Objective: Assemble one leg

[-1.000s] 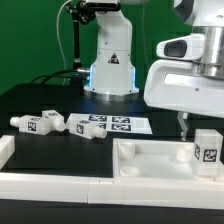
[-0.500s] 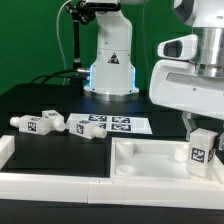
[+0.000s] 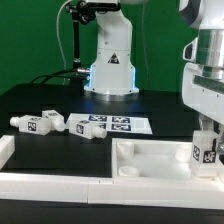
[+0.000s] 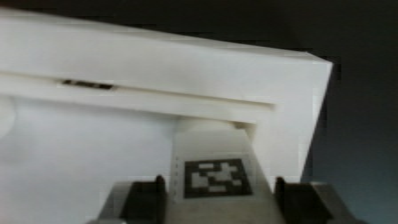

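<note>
Markings: I read no brand names or text; the only printing I see is square black-and-white marker tags on the parts and on the marker board [image 3: 110,124], and a triangular warning label on the robot arm's base.
Held part: the short white plastic leg with a marker tag [image 3: 206,148] stands upright over the large flat white tray-shaped tabletop [image 3: 150,158], at that tabletop's end toward the exterior view's right.
Claw: the two-finger gripper [image 4: 215,197] has one finger on each side of the leg [image 4: 217,172]; in the wrist view I see both fingers flush against it, closed to the leg's width.
Leg relative to claw: directly between the fingertips, tag face toward the wrist camera.
Seating: I cannot tell whether the leg's lower end touches the tabletop [image 4: 160,100].
Spare parts: three similar white tagged pegs [image 3: 36,122] [image 3: 86,126] lie on the black table, beyond the tabletop, next to the marker board.
</note>
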### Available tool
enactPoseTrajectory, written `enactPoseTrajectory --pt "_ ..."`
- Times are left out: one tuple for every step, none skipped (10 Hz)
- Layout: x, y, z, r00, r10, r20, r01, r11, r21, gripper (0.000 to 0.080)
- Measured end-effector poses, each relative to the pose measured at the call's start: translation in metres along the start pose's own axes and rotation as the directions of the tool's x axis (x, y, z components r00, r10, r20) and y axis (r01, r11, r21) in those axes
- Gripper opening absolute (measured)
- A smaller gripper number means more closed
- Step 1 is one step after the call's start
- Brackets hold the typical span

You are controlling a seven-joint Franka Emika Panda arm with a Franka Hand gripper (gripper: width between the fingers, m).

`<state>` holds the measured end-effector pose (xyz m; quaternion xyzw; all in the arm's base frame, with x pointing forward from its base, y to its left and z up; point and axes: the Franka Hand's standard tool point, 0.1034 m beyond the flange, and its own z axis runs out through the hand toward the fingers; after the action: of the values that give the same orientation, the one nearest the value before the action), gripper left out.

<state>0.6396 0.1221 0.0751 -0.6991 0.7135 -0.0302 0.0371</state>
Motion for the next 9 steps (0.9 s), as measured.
enactPoseTrajectory --pt "-0.0004 0.0001 0.0002 1.0 0.006 0.0 -0.006 1.0 0.0 0.0387" --pt "-0.0003 0.0 0.0003 1.0 -0.01 0.0 0.01 1.0 0.0 0.0387" --pt "0.0006 -0.0003 0.0006 0.997 -0.083 -0.001 0.083 0.997 0.006 0.0526" --pt "0.004 0.0006 0.0031 0.971 -0.238 -0.013 0.238 0.971 0.029 0.0614" --pt "0.0027 0.003 0.0044 0.902 -0.43 -0.03 0.431 0.902 0.026 0.0614" --pt "0.0022 0.0031 0.0028 0.802 -0.596 -0.037 0.597 0.801 0.026 0.0642" --pt "0.0047 0.0051 0.0034 0.751 -0.659 -0.043 0.66 0.751 0.025 0.0642" --pt "0.0047 0.0046 0.0035 0.737 -0.675 -0.045 0.676 0.736 0.023 0.0648" --pt "0.0057 0.0044 0.0034 0.678 -0.734 -0.05 0.735 0.678 0.016 0.0649"
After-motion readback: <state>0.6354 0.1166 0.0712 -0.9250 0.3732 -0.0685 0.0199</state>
